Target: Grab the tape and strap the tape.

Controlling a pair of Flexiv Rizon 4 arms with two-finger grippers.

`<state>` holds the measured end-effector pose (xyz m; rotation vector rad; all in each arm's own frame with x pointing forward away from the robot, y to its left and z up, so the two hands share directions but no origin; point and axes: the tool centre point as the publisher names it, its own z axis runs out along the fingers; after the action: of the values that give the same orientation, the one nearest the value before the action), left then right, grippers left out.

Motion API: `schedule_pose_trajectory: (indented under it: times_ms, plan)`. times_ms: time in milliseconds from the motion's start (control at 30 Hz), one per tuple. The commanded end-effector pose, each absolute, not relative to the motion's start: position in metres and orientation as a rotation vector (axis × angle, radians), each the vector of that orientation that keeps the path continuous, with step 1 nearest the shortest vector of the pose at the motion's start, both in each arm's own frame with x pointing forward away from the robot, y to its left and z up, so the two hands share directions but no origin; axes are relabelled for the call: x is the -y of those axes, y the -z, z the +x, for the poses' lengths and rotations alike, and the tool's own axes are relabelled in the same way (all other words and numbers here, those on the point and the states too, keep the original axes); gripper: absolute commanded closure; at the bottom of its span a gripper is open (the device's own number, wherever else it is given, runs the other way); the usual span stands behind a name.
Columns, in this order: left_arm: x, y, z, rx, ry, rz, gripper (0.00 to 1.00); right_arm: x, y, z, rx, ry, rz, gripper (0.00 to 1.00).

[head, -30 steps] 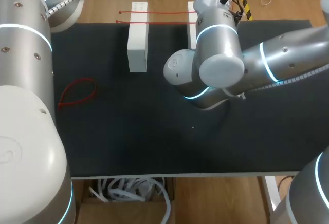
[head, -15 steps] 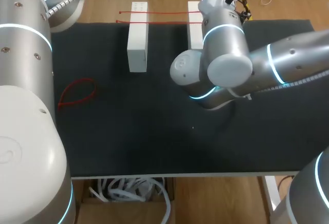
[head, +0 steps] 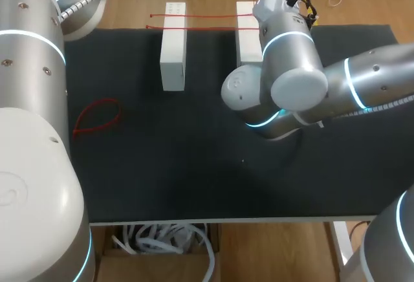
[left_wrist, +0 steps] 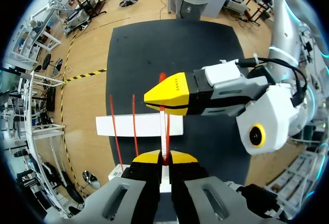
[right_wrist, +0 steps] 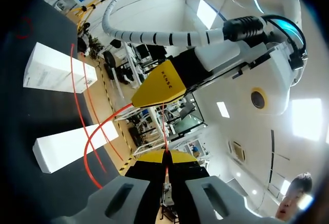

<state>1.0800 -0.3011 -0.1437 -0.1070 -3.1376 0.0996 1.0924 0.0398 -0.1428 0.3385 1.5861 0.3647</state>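
Fingertips (left_wrist: 149, 158) of left gripper (left_wrist: 164, 157) pressed together on the red tape (left_wrist: 163, 131). Tape runs straight ahead from between them into the yellow tips of right gripper (left_wrist: 172, 94), likewise closed on it, with a short red end poking past. Right wrist view shows the same: tape pinched in own tips, stretched to the left gripper ahead. Grip point sits over the far edge of the black mat (head: 194, 165), by one white block (head: 247, 33). Two red strands (head: 207, 17) cross both blocks. Red loop (head: 97, 117) lies well apart.

Probably a robotics lab: silver left arm (head: 32, 101) and right arm (head: 362, 88) flank a black-matted table (head: 181, 178) (white blocks (head: 173, 49) on it).
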Motion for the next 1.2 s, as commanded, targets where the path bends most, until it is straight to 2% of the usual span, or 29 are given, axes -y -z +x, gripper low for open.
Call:
schedule_pose_trajectory:
  times_ms: [33, 533, 1200]
  plan:
    - [0.301, 0.143, 1.081, 3.136, -0.095, -0.106, 1.0, -0.037, 0.137, 1.088, -1.61, -0.387, 0.319, 1.0]
    - [0.301, 0.143, 1.081, 3.136, -0.095, -0.106, 1.0, -0.016, 0.152, 1.089, -1.633, -0.38, 0.237, 1.0]
    - [0.301, 0.143, 1.081, 3.136, -0.095, -0.106, 1.0, -0.033, 0.162, 1.092, -1.645, -0.448, 0.185, 1.0]
